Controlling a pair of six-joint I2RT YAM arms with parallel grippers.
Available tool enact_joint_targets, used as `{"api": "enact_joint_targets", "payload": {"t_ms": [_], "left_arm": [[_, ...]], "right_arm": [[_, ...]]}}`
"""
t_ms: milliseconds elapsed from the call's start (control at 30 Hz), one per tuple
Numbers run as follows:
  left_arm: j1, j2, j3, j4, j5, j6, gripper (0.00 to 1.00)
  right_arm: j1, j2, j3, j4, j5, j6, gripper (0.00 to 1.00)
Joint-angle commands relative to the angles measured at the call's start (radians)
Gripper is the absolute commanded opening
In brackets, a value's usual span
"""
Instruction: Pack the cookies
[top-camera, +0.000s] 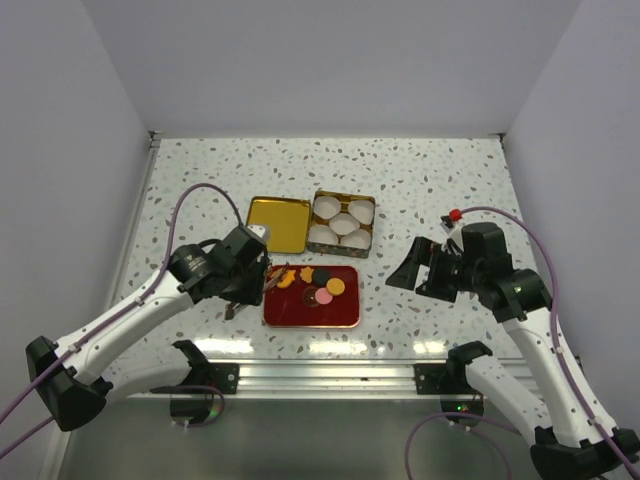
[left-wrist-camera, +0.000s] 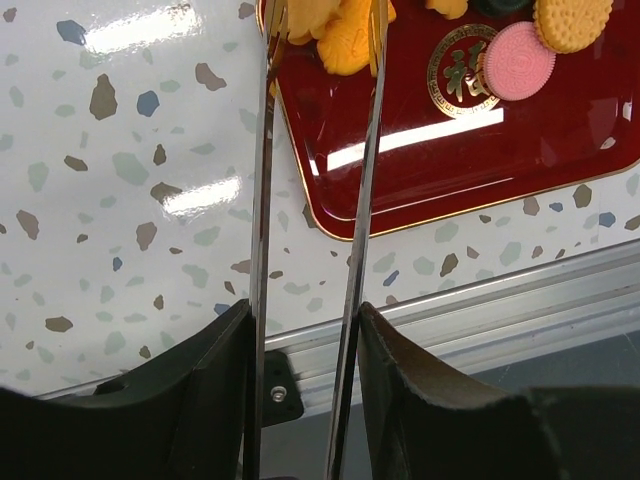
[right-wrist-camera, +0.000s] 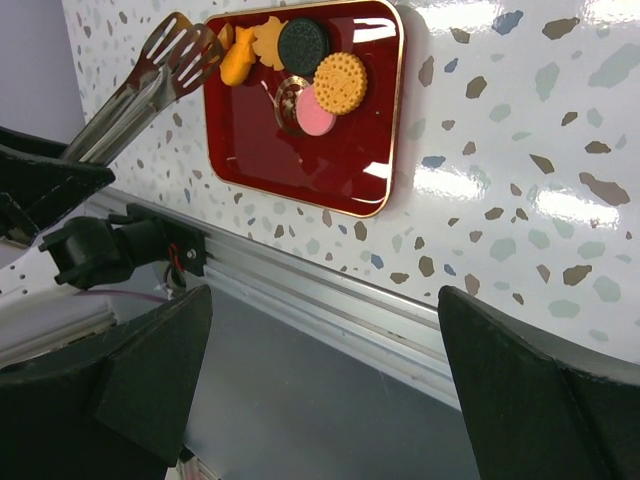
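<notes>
The cookies lie on a red tray: orange ones at its left end, then a dark one, a yellow one and a pink one. My left gripper is shut on metal tongs. The tong tips stand on either side of an orange cookie; I cannot tell if they touch it. The right wrist view shows the tongs at the tray's left end. My right gripper is open and empty to the right of the tray.
A gold tin with several white paper cups stands behind the tray, its open lid to the left. An aluminium rail runs along the table's near edge.
</notes>
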Motion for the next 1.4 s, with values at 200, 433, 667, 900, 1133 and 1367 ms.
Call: {"api": "enact_joint_targets", "payload": {"t_ms": [200,433,667,900,1133,1367], "left_arm": [[-0.007,0.039,-0.018,0.032,-0.044,-0.028,0.47],[-0.008,0.049,-0.023,0.049,-0.047,-0.023,0.4],[-0.01,0.068,0.046,0.007,-0.077,-0.021,0.28],[-0.008,0.098,0.293,-0.12,-0.125,0.009,0.2],[-0.008,0.164,0.492,-0.104,-0.126,0.049,0.18],[-0.008,0.36,0.69,0.032,-0.108,0.115,0.16]], "right_arm": [[0.005,-0.003,0.04,-0.015,0.011,-0.024,0.99],[0.005,0.014,0.044,-0.012,0.016,-0.038,0.99],[0.006,0.037,0.055,-0.005,0.011,-0.048,0.99],[0.006,0.061,0.079,-0.015,0.017,-0.064,0.99],[0.006,0.064,0.087,-0.018,0.025,-0.064,0.99],[0.006,0.054,0.079,-0.014,0.025,-0.044,0.99]]}}
